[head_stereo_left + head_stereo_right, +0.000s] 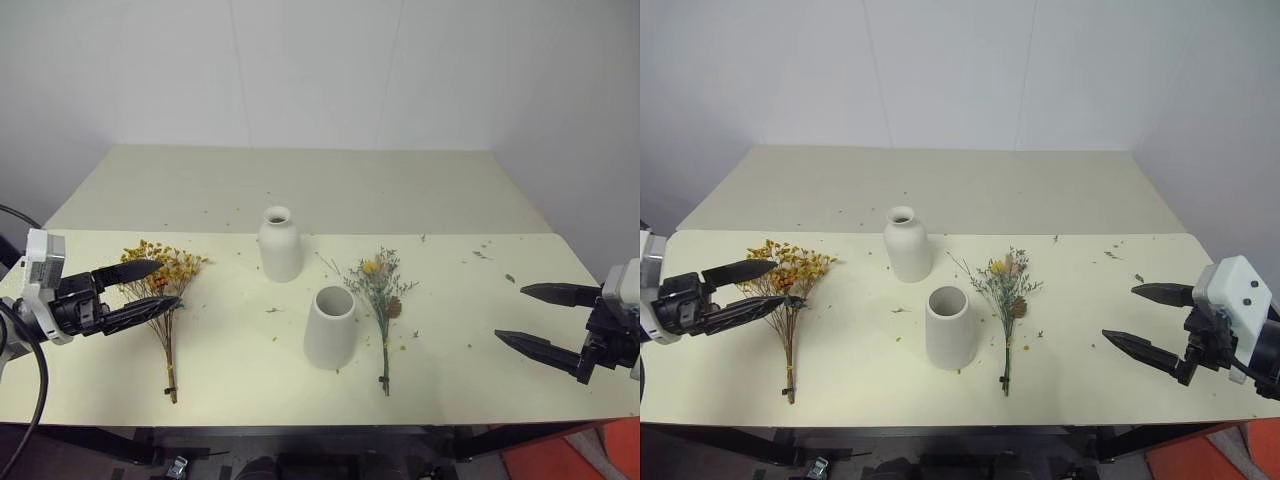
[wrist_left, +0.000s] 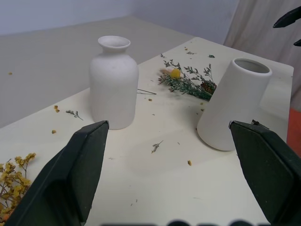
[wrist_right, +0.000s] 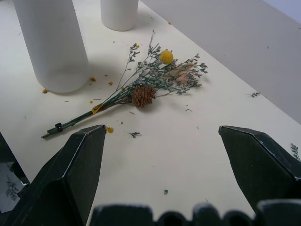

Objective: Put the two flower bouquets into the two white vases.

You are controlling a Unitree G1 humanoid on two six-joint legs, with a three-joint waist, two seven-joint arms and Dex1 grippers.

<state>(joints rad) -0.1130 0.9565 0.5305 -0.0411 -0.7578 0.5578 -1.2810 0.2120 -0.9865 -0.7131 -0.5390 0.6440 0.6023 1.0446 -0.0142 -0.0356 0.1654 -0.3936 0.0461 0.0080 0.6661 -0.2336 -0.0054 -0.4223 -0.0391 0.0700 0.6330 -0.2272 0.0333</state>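
On the pale table [image 1: 450, 340] stand two white vases. The bottle vase [image 1: 280, 244] sits near the middle, and the cone vase [image 1: 330, 327] stands just in front of it, slightly to the right. The yellow bouquet [image 1: 165, 290] lies flat to the left of both vases, stems toward the near edge. The green bouquet [image 1: 383, 300] lies flat just right of the cone vase, apart from it. The left gripper [image 1: 150, 288] hovers over the yellow bouquet's blooms, fingers spread wide and holding nothing. The right gripper [image 1: 530, 318] hangs at the table's right side, well apart from the green bouquet, equally wide and empty. Small flower crumbs dot the tabletop.
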